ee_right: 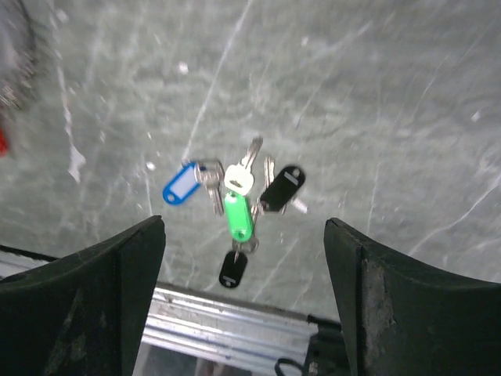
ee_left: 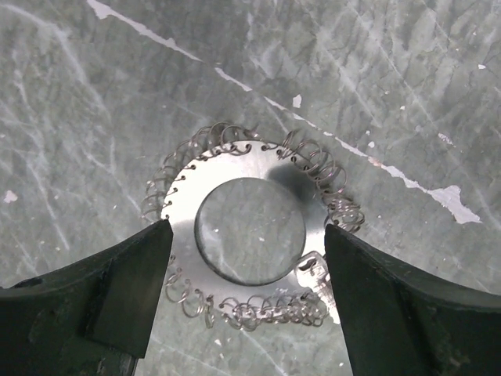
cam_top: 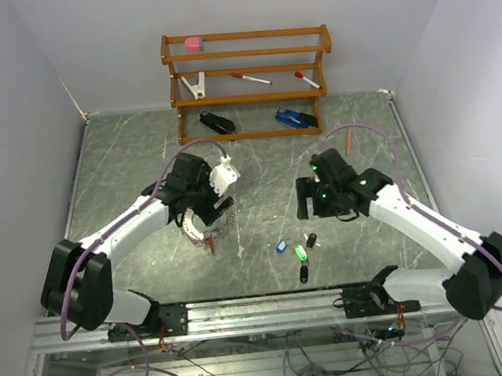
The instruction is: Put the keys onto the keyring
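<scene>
The keyring [ee_left: 291, 178], a flat silvery disc with a hollow centre and wire loops all round its rim, lies flat on the grey marbled table. My left gripper [ee_left: 246, 236] hovers over it, open, one finger on each side of the ring and nothing gripped. In the top view the keyring [cam_top: 198, 230] peeks out below the left gripper [cam_top: 207, 212]. The keys [ee_right: 236, 197], with blue, green and two black plastic heads, lie bunched near the table's front edge. My right gripper [ee_right: 244, 235] is open above them, empty. From above, the keys [cam_top: 298, 247] sit below-left of the right gripper [cam_top: 309, 202].
A wooden rack [cam_top: 248, 83] stands at the back with red-capped markers and a pink item on it. A black stapler [cam_top: 216, 123] and a blue one [cam_top: 296, 118] rest at its foot. A metal rail [ee_right: 235, 313] runs along the table's near edge, just past the keys. White walls close both sides.
</scene>
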